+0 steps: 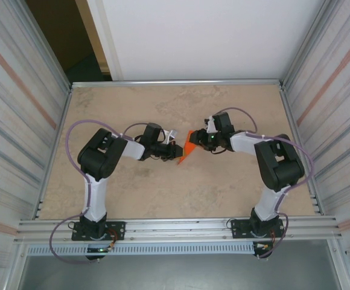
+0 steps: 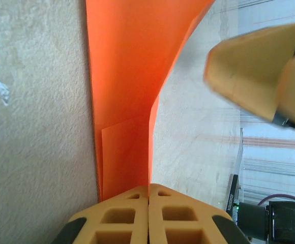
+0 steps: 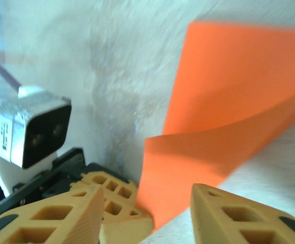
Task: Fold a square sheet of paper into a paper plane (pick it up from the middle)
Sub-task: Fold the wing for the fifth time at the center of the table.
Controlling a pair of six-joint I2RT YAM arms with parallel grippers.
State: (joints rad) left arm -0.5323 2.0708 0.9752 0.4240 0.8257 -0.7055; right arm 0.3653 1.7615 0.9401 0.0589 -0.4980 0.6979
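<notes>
Starting left: pinching the sheet of paper (image 2: 127, 76) with the left end effector (image 2: 148, 190), squeezed fully together on the sheet's near end, so properly holding it. Reaching in from the left side of the worktop (image 1: 163, 193), elbow bent, forearm lying low and pointing rightward. Sitting right about the worktop's middle, lifted off the surface, part-folded and curling, stretching lengthwise straight out from those fingertips toward the other arm. Over on the right: hovering above the sheet with the right end effector (image 3: 148, 195), gaping well apart, not clamping anything as far as visible. Mirroring the left arm's pose, elbow bent, wrist low, aiming leftward. Guessing both about equally near, and needing to close the right one on the sheet's free edge before creasing.
</notes>
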